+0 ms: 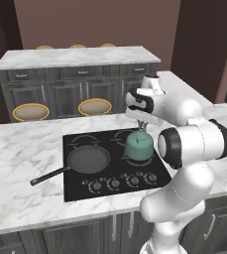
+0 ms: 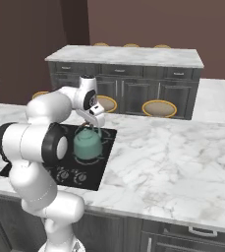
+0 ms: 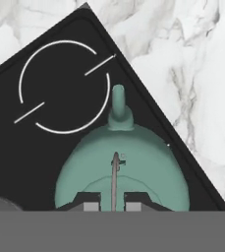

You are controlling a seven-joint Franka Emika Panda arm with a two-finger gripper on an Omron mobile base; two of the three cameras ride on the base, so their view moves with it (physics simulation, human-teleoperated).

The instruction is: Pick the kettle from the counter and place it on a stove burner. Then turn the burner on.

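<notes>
The teal-green kettle (image 1: 138,146) (image 2: 87,145) stands on the front right stove burner of the black glass cooktop (image 1: 71,191). My gripper (image 1: 142,127) (image 2: 93,127) (image 3: 113,202) sits directly above it, open around the thin upright handle on the kettle's dome (image 3: 133,157), one finger close on each side. The spout points away from the hand toward the cooktop's edge. A free burner ring (image 3: 23,78) lies just beyond the kettle. White marble counter (image 1: 16,149) (image 3: 182,49) surrounds the cooktop.
A dark frying pan (image 1: 87,159) with a long black handle occupies the front left burner. Several control knobs (image 1: 115,183) line the cooktop's front edge. Behind stand a dark cabinet island (image 1: 75,89) and round stools (image 1: 30,111).
</notes>
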